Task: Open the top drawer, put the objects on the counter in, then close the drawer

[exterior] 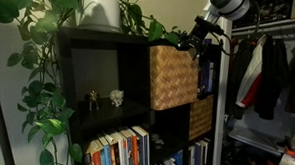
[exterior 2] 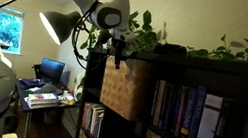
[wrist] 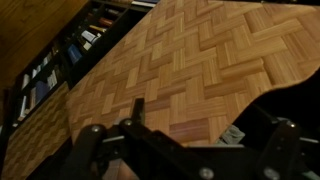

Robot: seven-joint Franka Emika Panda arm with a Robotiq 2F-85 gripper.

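Observation:
The top drawer, a light tan wicker bin (exterior: 173,76), sits in the upper cubby of the dark bookshelf and sticks out a little from its front. It also shows in an exterior view (exterior 2: 126,88). My gripper (exterior: 198,40) is at the bin's upper front corner, just below the counter (exterior 2: 202,59), and appears in an exterior view (exterior 2: 120,46). In the wrist view the woven front (wrist: 190,60) fills much of the frame. My gripper (wrist: 205,125) looks open, one finger over the weave, the other at the dark edge. A small grey-green thing (wrist: 232,133) shows between them.
A potted trailing plant (exterior: 99,10) stands on the counter, with a dark object (exterior 2: 173,50) near it. A darker woven bin (exterior: 199,117) sits in the cubby diagonally below. Two figurines (exterior: 104,97) stand on an inner shelf, above books (exterior: 118,151). Clothes (exterior: 267,72) hang beside the shelf.

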